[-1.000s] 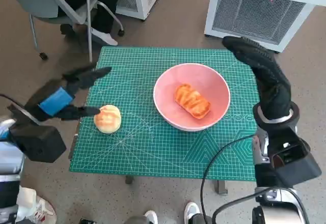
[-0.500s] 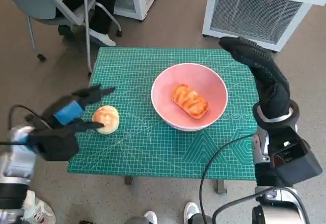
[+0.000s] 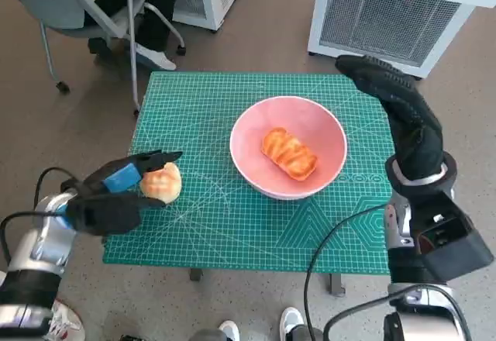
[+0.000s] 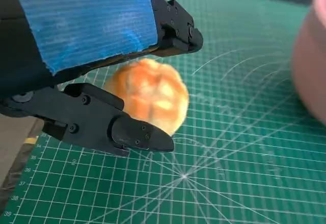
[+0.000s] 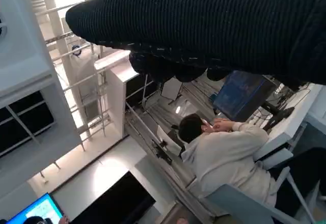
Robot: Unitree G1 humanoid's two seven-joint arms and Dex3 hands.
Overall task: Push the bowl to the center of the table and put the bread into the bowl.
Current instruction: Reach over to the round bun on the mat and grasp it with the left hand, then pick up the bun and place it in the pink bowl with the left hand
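Note:
A pink bowl [image 3: 329, 136] stands a little right of the middle of the green mat [image 3: 232, 225], with a glazed bread loaf [image 3: 289, 153] lying inside it. A round bun [image 3: 162, 182] sits on the mat near its left edge. My left hand [image 3: 116, 190] is low beside the bun, fingers spread to either side of it. In the left wrist view the bun [image 4: 150, 94] lies between the black fingers [image 4: 170, 25], and the bowl's wall [image 4: 311, 66] shows at the edge. My right hand [image 3: 399, 112] hovers, tipped upward, over the table's right edge, holding nothing.
A chair [image 3: 85, 15] with a person's legs stands beyond the far left corner. White cabinets [image 3: 395, 15] line the back. Shoes [image 3: 229, 330] show at the table's near edge. The right wrist view shows a seated person [image 5: 224, 152] under the glove [image 5: 214, 25].
My left hand has dropped and slid in toward the bun, its fingers now straddling it. Bowl, loaf and right hand have stayed put.

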